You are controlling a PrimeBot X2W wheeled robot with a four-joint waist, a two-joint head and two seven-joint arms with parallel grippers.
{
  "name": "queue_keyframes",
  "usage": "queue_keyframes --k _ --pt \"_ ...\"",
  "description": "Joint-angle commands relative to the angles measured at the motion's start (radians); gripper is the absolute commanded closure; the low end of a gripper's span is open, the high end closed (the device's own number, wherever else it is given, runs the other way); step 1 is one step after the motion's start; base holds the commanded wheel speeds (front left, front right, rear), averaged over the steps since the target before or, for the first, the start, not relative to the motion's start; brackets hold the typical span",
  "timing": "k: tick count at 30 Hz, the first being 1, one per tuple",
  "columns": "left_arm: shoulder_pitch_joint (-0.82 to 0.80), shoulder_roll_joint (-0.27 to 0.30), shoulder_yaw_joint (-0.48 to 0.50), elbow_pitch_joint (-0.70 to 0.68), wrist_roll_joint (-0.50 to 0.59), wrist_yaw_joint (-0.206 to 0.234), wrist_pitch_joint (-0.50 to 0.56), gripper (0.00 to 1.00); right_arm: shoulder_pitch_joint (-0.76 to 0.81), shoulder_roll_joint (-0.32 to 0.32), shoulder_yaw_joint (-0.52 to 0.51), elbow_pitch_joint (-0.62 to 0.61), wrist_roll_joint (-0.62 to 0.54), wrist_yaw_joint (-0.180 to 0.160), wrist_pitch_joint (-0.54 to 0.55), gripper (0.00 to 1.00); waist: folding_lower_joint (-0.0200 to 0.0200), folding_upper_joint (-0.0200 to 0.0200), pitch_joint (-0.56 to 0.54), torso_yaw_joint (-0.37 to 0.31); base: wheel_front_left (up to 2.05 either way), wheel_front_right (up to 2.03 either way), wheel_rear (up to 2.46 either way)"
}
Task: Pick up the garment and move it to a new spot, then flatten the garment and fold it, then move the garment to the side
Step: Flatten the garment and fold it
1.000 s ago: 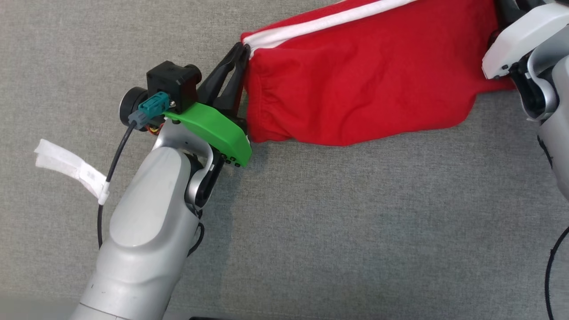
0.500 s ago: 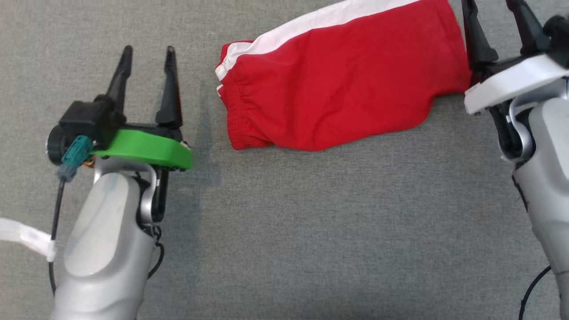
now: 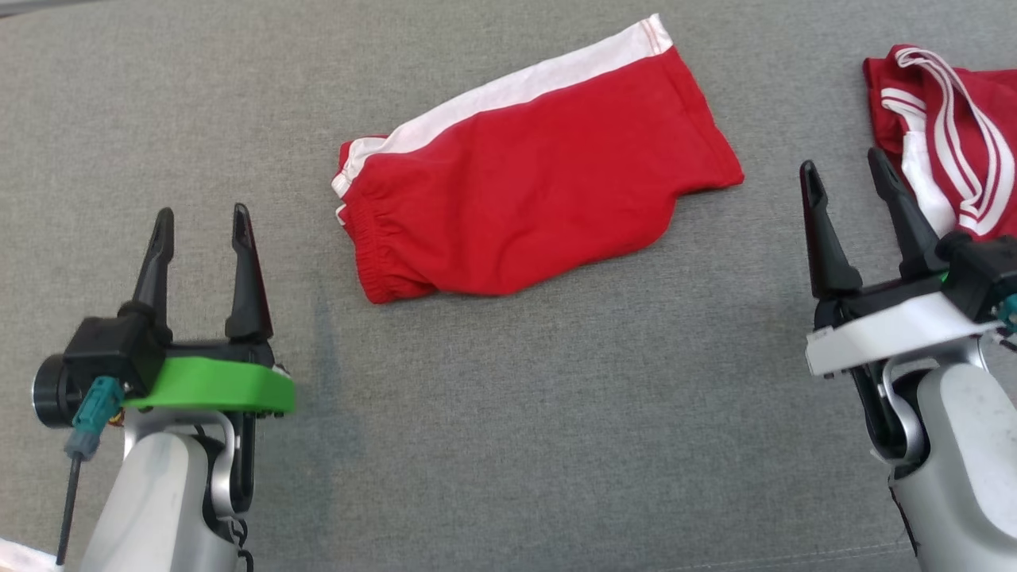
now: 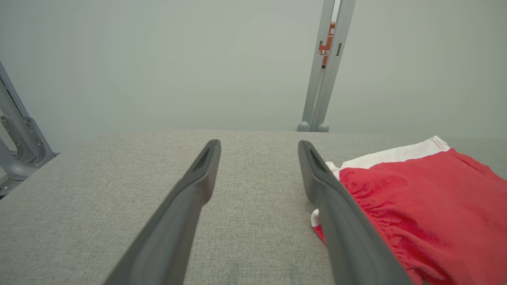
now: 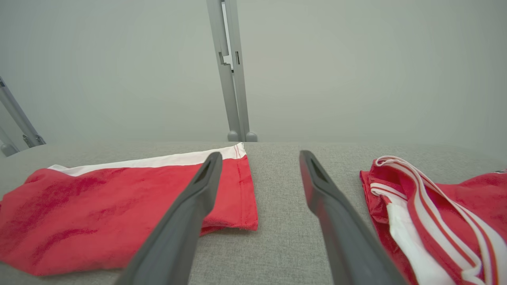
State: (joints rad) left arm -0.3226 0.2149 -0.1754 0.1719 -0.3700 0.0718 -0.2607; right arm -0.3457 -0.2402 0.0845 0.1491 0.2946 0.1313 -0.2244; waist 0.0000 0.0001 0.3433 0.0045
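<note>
Garment [image 3: 532, 171] lies folded flat on the grey cloth table [image 3: 556, 429], between my two arms and apart from both. In the head view its long axis runs on a slant, with the gathered elastic waistband at the near left end and the stitched hem at the far right end. The white stripe follows the far long edge.

My left gripper [image 3: 203, 213] has its fingers spread wide with nothing between them, near the waistband end but clear of it. My right gripper [image 3: 842, 161] is likewise spread wide and empty, near the hem end. To its right sits a second red garment [image 3: 945, 135] with white stripes, crumpled.

The wrist views add a grey upright post [image 4: 326, 67] at the table's far edge and a pale wall behind it. The right wrist view gives me the hem's edge from low down.
</note>
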Motion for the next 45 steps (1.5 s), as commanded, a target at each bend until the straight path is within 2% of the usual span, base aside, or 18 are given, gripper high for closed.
queue_keyframes --k 1,6,14,26,31,38,45 --pt "0.03 0.009 -0.002 -0.007 0.001 0.01 0.001 0.0 0.034 0.003 -0.007 -0.029 -0.009 -0.001 0.01 0.0 0.0 -0.0001 -0.042 -0.037 0.0 0.0 0.0" --pt "0.088 0.002 -0.008 -0.026 -0.009 0.021 0.009 0.0 0.125 0.023 -0.025 -0.109 -0.016 -0.001 0.049 0.0 0.0 -0.0001 -0.067 -0.051 0.0 0.0 0.0" --pt "0.117 0.003 -0.015 -0.031 -0.017 0.029 0.017 0.0 0.175 0.035 -0.047 -0.166 -0.018 -0.001 0.091 0.0 0.0 -0.0001 -0.082 -0.054 0.0 0.0 0.0" --pt "0.098 0.012 -0.025 -0.056 -0.01 0.038 0.02 0.0 0.174 0.037 -0.061 -0.18 -0.009 -0.001 0.105 0.0 0.0 -0.0001 -0.065 -0.045 0.0 0.0 0.0" --pt "0.057 0.013 -0.036 -0.084 -0.002 0.034 0.025 0.0 0.131 0.014 -0.06 -0.166 -0.001 -0.001 0.12 0.0 0.0 -0.0001 -0.008 -0.017 0.0 0.0 0.0" --pt "-0.024 -0.007 -0.063 -0.113 0.013 0.015 0.015 0.0 0.01 -0.031 -0.02 -0.068 0.022 -0.001 0.155 0.0 0.0 -0.0001 0.105 0.054 0.0 0.0 0.0" --pt "-0.084 -0.037 -0.094 -0.096 0.026 -0.008 0.003 0.0 -0.16 -0.062 0.057 0.17 0.043 -0.001 0.177 0.0 0.0 -0.0001 0.163 0.117 0.0 0.0 0.0"
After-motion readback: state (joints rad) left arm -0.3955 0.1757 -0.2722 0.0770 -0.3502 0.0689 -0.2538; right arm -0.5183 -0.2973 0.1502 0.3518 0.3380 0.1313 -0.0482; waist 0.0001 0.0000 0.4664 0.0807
